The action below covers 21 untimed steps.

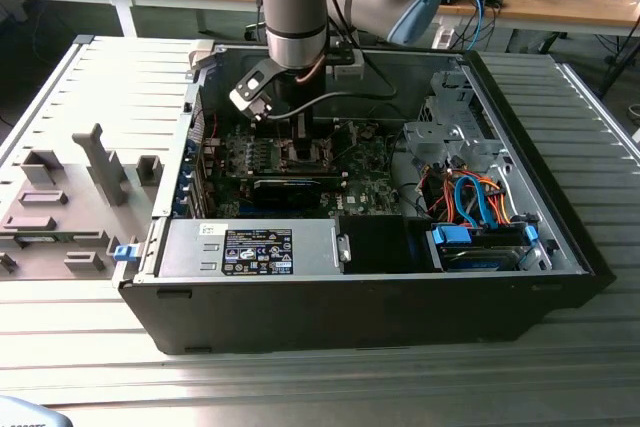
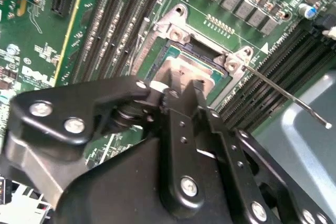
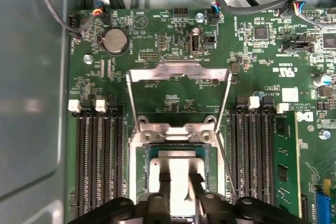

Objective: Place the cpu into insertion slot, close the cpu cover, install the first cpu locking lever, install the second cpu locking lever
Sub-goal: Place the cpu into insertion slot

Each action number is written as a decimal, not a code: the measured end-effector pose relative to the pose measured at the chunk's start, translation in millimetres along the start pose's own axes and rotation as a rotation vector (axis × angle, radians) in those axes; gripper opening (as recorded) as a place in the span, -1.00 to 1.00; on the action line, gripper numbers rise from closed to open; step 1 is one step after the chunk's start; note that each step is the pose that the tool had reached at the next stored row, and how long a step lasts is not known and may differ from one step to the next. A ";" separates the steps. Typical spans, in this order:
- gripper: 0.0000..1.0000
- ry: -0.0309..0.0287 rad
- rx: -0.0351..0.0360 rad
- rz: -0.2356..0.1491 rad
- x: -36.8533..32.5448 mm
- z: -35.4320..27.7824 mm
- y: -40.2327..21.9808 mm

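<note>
Nearest to the lens in both wrist views is my own gripper (image 2: 187, 82) (image 3: 181, 179), black linkage w/ screws. My fingers (image 3: 165, 184) stand narrow, w/ a small gap between them. The tips are right on or just above the cpu (image 3: 178, 163) (image 2: 184, 72), and its pale face shows in the gap. If the tips really touch it, I cannot tell. The cpu lies flat inside the insertion slot (image 3: 137, 140) (image 2: 160, 30), the silver rim around it, approx. at the middle of the green board (image 3: 262, 66). The cpu cover (image 3: 178, 70) is open: it stands up from the slot edge that is on the side of the round coin battery (image 3: 115, 40), and the board is seen through its window. A thin wire lever (image 2: 286, 92) sticks out free from one corner of the slot, over the black memory slots (image 2: 273, 61). More of these long slots (image 3: 100, 156) run on both sides of the insertion slot. In the ext. view my arm (image 1: 295, 7) comes down into the open pc case (image 1: 350, 327), w/ the gripper (image 1: 300, 132) low over the board (image 1: 370, 187), nearer to the case's far wall than to its near wall. Orange and blue cables (image 1: 470, 202) lie at the case's corner on the exterior view's right.
</note>
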<state>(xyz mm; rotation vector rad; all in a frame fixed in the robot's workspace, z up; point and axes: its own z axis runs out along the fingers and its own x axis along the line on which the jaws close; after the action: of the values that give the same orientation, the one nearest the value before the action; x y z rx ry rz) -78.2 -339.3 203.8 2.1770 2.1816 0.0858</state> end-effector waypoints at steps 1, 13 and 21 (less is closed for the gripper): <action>-0.54 -0.0004 0.0003 0.000 -0.8 0.9 -0.1; -0.79 -0.0031 0.0009 -0.001 -1.5 -17.7 3.7; -0.79 -0.0031 0.0961 -0.064 -1.5 -17.1 13.9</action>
<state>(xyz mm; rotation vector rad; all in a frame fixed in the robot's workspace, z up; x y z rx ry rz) -65.8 -340.8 222.0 2.1512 2.2970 -0.0259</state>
